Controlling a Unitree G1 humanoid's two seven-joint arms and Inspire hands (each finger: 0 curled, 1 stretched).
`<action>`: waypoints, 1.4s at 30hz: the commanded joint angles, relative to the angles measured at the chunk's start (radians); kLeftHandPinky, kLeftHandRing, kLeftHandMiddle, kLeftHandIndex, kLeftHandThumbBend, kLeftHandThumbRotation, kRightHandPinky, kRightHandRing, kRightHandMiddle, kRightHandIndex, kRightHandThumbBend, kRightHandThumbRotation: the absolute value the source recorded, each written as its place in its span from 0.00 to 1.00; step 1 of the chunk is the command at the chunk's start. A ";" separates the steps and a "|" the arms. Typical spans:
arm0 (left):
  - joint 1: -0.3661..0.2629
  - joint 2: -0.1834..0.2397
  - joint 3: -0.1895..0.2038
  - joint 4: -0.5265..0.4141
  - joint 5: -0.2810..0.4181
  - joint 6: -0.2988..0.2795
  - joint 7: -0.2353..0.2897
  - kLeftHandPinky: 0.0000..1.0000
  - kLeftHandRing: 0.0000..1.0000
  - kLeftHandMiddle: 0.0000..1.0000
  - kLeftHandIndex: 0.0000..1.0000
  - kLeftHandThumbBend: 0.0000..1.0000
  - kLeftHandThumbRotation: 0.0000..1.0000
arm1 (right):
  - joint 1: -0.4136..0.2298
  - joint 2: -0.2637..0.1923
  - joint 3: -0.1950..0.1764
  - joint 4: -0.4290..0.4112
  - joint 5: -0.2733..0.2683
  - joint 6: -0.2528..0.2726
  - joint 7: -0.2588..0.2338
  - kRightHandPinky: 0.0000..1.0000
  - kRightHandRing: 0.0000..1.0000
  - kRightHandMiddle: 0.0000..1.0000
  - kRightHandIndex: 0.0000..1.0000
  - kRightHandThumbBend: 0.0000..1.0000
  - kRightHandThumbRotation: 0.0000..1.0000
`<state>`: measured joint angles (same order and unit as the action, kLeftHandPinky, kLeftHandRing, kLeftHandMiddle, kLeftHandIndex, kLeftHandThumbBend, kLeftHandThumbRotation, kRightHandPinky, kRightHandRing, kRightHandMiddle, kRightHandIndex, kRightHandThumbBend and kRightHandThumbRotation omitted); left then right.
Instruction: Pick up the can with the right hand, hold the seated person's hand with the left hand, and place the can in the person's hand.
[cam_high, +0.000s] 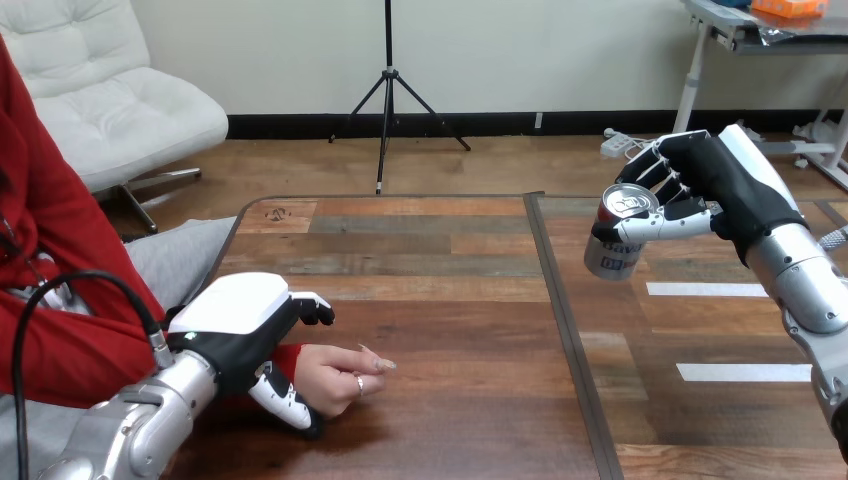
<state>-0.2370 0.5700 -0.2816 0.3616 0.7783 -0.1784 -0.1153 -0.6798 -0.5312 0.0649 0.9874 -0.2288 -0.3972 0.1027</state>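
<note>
Right hand (715, 175): I see its fingers (655, 178) curled round the can (615, 238), clear above the table (450, 300).
Left hand (240, 320): fingers (314, 308) and thumb are open around the person's wrist (296, 362).

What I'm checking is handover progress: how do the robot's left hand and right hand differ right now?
The right hand grips the can; the left hand is open around the person's wrist. The right hand is raised above the table; the left hand sits low, near its surface. Only the right hand is shut on something.
</note>
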 joint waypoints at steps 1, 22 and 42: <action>-0.035 0.020 -0.021 0.042 0.048 0.043 0.035 0.71 0.76 0.77 0.74 1.00 0.11 | -0.040 -0.008 -0.034 -0.054 0.030 -0.035 -0.003 0.37 0.40 0.45 0.46 0.77 0.00; -0.045 0.029 -0.042 0.046 0.051 0.079 0.031 0.75 0.75 0.75 0.73 0.96 0.07 | -0.034 -0.012 -0.031 -0.067 0.019 -0.037 -0.012 0.37 0.40 0.45 0.46 0.78 0.00; -0.035 0.049 -0.035 0.016 0.032 0.091 -0.020 0.75 0.76 0.76 0.71 0.96 0.08 | -0.036 -0.009 -0.037 -0.064 0.031 -0.033 -0.006 0.38 0.40 0.44 0.46 0.77 0.00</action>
<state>-0.2572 0.5842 -0.3026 0.3760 0.7955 -0.1065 -0.1091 -0.6684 -0.5311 0.0612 0.9857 -0.2238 -0.4024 0.1029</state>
